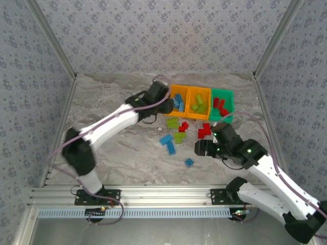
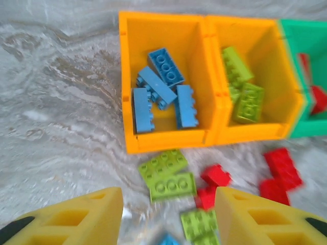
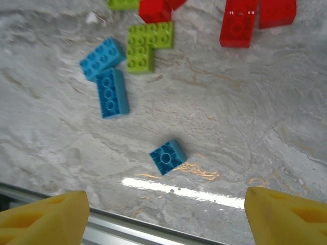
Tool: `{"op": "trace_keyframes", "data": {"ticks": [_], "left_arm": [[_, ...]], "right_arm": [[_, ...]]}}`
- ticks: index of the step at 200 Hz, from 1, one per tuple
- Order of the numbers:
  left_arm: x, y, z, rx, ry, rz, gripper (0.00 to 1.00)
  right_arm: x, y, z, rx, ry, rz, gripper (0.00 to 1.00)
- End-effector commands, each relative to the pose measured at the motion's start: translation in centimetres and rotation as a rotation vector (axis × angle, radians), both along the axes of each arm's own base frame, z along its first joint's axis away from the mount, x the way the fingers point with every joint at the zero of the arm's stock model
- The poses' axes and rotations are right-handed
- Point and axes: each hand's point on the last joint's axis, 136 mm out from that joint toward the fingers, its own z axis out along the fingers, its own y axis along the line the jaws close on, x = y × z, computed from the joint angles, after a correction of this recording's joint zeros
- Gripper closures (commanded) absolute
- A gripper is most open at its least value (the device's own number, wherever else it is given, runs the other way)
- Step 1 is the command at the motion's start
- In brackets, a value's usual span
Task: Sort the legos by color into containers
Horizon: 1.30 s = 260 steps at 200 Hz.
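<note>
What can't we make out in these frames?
Green bin, left wrist view: cut off by the right edge, red bricks inside blurred; count unclear.
Left orange bin, top view: the left arm hides part of its left wall.
Blue brick, left wrist view: cut off by the bottom edge.
Red brick, right wrist view: cut off by the top edge.

**Setting:** robot test cell, laboratory type. What tells you so:

- **Enclosure:** back panel [image 1: 163,35], left panel [image 1: 25,92] and right panel [image 1: 301,92], all in one grey-blue floral print. They are joined by bare metal corner posts [image 1: 53,38].
- **Work surface:** marble-patterned tabletop [image 1: 122,158], walled on the far, left and right sides.
- **Near edge:** slotted aluminium rail [image 1: 163,194]. Your left arm base [image 1: 97,195] and right arm base [image 1: 232,194] are bolted to it side by side.
- **Cabling:** an exposed dark cable [image 1: 121,210] loops below the rail.
</note>
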Motion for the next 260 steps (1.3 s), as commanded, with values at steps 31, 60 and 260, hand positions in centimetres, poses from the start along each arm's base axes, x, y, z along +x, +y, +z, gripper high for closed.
{"op": "trace_keyframes", "data": {"ticks": [31,60,260], "left_arm": [[-10.8,4.7,4.7,0.020,-0.217,-0.333,0.48],[-18.5,6.1,3.9,0.078,-0.311,-0.762,0.29],[-21.8,8.2,-2.6,0.183,-0.554,-1.037,0.01]], "right_arm": [[-0.2,2.5,-5.5,-0.223,-0.020,0.196,0.18],[-1.4,4.2,-9.4,-0.306,0.069,0.317,0.18],[10.7,6.9,4.6,-0.128,-0.553,0.099,0.76]]}}
